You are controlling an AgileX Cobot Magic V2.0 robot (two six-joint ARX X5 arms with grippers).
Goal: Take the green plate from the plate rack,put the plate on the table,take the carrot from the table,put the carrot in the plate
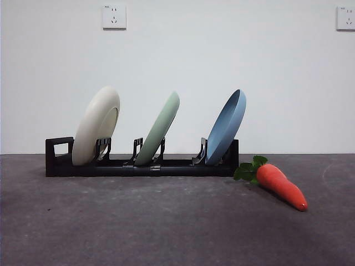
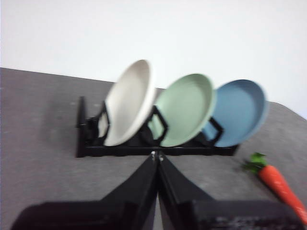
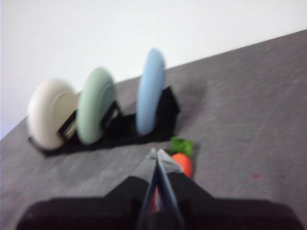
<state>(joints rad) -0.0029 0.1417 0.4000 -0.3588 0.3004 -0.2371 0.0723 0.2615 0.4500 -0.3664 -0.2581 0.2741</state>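
Nothing has begun; the green plate [image 1: 160, 128] stands tilted in the middle slot of the plate rack [image 1: 142, 165], between a cream plate [image 1: 95, 126] and a blue plate [image 1: 226, 127]; the carrot [image 1: 280, 186] lies on the table [image 1: 111, 221] just beside the rack's blue end; the left gripper [image 2: 157, 155] and right gripper [image 3: 156, 152] hang back, jaws closed and empty; next, I judge, one must open and straddle the green rim.
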